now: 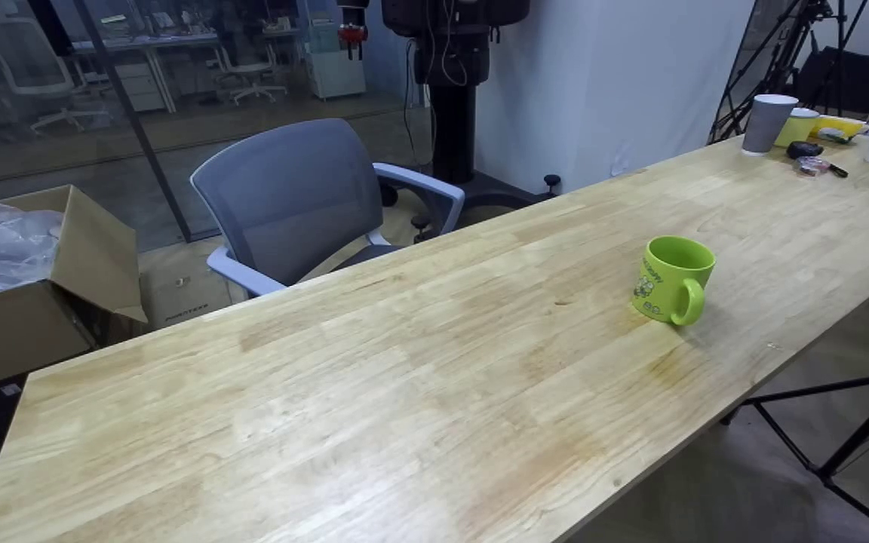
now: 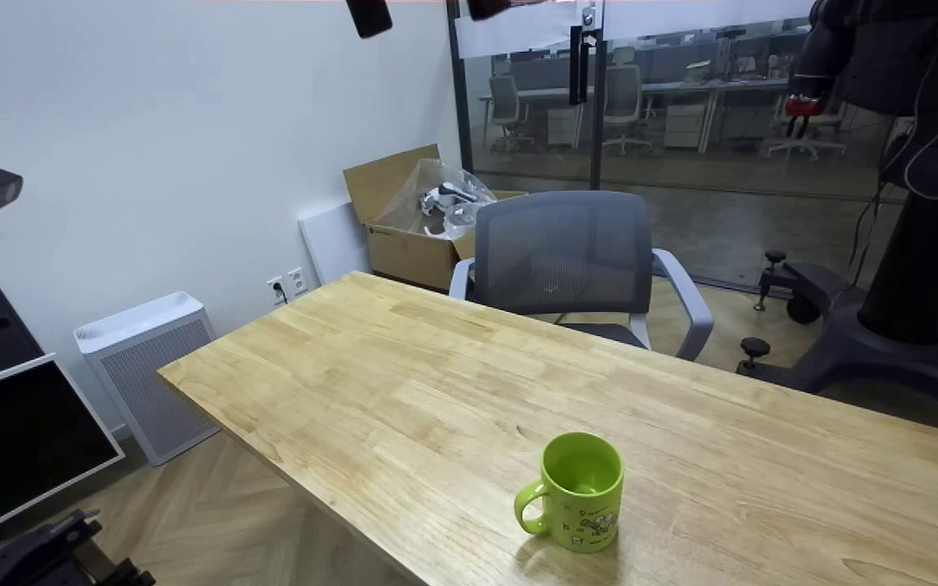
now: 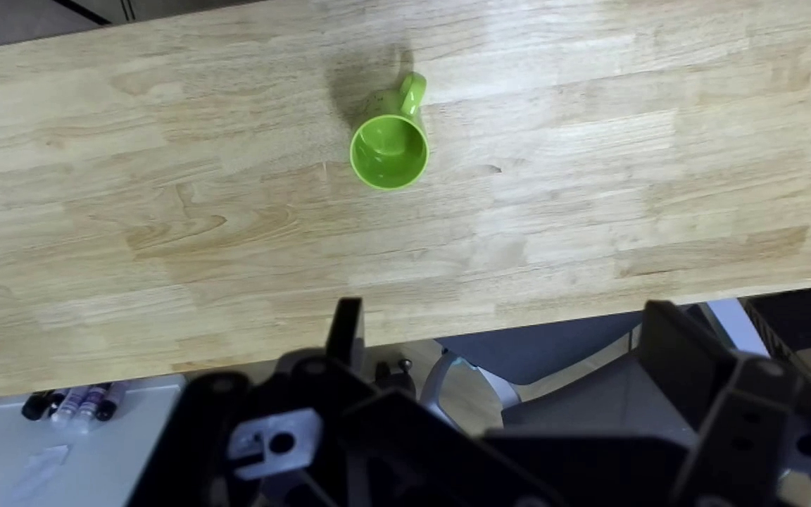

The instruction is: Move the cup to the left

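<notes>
The cup is a lime-green mug that stands upright on the wooden table. It shows in both exterior views, right of the middle (image 1: 668,283) and at the lower middle (image 2: 581,500). In the wrist view the cup (image 3: 389,151) is seen from above, near the top middle, with its handle toward the top. My gripper (image 3: 507,310) is open, its two fingers wide apart with nothing between them. It is high above the table and apart from the cup. Its dark fingertips (image 2: 428,11) show at the top edge of an exterior view.
The wooden table (image 1: 329,392) has a grey office chair (image 1: 291,196) at its long edge. Cups, a yellow bowl and small items lie at its far end, including a grey cup (image 1: 768,124). A dark robot stand (image 2: 909,325) is behind the table.
</notes>
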`<move>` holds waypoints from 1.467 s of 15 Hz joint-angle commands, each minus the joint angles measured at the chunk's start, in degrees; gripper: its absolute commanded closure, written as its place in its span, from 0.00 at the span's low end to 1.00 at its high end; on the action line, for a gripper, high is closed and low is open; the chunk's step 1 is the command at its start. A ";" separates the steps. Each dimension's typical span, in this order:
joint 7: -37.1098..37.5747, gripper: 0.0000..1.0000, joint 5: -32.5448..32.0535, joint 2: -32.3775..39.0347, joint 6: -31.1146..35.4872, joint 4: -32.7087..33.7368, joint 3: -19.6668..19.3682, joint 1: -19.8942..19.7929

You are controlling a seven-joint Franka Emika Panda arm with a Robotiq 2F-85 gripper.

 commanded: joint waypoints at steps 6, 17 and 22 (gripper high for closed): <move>-3.93 0.00 2.59 12.65 2.02 2.98 -6.05 -1.69; 4.50 0.00 -7.36 32.49 4.22 11.09 -7.23 -8.32; 11.56 0.00 -12.14 36.79 5.66 13.98 -7.82 -8.94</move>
